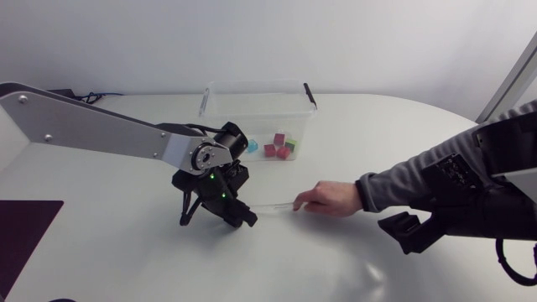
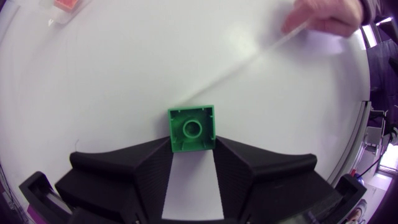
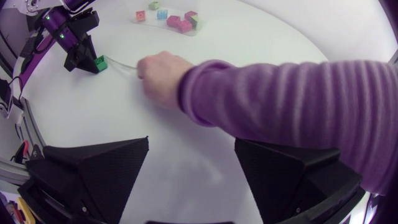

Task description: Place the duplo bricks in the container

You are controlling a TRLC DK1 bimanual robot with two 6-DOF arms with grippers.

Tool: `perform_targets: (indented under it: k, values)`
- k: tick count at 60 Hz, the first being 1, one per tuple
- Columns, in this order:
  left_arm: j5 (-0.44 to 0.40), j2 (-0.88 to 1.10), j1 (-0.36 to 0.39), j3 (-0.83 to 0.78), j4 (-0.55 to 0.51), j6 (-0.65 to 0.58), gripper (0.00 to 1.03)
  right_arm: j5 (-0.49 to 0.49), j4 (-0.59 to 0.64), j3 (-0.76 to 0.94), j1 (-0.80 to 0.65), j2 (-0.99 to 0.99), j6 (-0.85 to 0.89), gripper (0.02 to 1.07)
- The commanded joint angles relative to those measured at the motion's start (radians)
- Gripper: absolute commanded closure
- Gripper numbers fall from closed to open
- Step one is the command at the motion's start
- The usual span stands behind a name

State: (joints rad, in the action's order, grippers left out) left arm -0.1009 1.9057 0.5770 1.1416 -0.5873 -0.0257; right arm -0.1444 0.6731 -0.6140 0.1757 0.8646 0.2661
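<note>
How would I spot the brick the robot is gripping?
Find the clear container at the table's far side, then the silver arm before it. The green brick is pinched in the left gripper at its tip; the other bricks lie inside the container.

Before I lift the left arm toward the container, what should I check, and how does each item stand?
1. Grasp: green brick sits between the fingers of the left end effector, both touching its sides. Ok.
2. Brick clear of the table: cannot tell.
3. Workspace: a person's hand is over the table, holding a thin clear stick that points at the brick. Not ok.
4. Container: its top looks open, with room beside the bricks already inside. Ok.
5. Right end effector: open, empty and far from the container, but the person's sleeve crosses just ahead of it. Keep it still.
</note>
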Motion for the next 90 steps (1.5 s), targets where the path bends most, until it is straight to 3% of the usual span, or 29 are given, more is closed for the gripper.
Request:
perform_targets:
  k: [1, 33, 51, 63, 65, 67, 68, 70, 75, 84, 90]
  values:
    - [-0.006, -0.01, -0.016, -0.019, 0.006, 0.01, 0.73, 0.005, -0.006, 0.034, 0.004, 0.01, -0.001, 0.07]
    - [-0.006, -0.292, -0.115, -0.008, 0.003, -0.057, 0.74, 0.005, -0.026, 0.043, 0.004, 0.013, -0.001, 0.07]
    - [-0.005, -0.283, -0.183, 0.247, 0.003, -0.082, 0.74, 0.008, -0.027, 0.034, 0.001, 0.022, -0.002, 0.07]
    - [-0.005, -0.074, -0.209, 0.564, 0.007, -0.132, 0.73, 0.022, -0.018, 0.007, -0.008, 0.037, 0.002, 0.07]
    - [-0.005, -0.023, -0.213, 0.623, 0.011, -0.149, 0.67, 0.023, -0.018, -0.001, -0.008, 0.047, -0.001, 0.07]
    - [-0.005, 0.018, -0.227, 0.667, 0.021, -0.151, 0.49, 0.025, -0.015, -0.009, -0.004, 0.051, -0.007, 0.07]
    - [-0.003, 0.044, -0.23, 0.692, 0.023, -0.152, 0.24, 0.025, -0.012, -0.013, 0.004, 0.051, -0.015, 0.07]
    - [-0.003, 0.058, -0.233, 0.698, 0.021, -0.164, 0.0, 0.026, -0.004, -0.02, 0.018, 0.048, -0.025, 0.07]
    - [-0.005, 0.036, -0.247, 0.618, 0.037, -0.186, 0.03, 0.032, 0.011, -0.029, 0.039, 0.033, -0.041, 0.07]
    - [-0.003, -0.122, -0.287, 0.382, 0.164, -0.195, 0.03, 0.034, 0.005, -0.03, 0.039, 0.037, -0.041, 0.07]
    - [-0.003, -0.197, -0.312, 0.317, 0.17, -0.194, 0.03, 0.032, 0.0, -0.027, 0.064, 0.037, -0.059, 0.07]
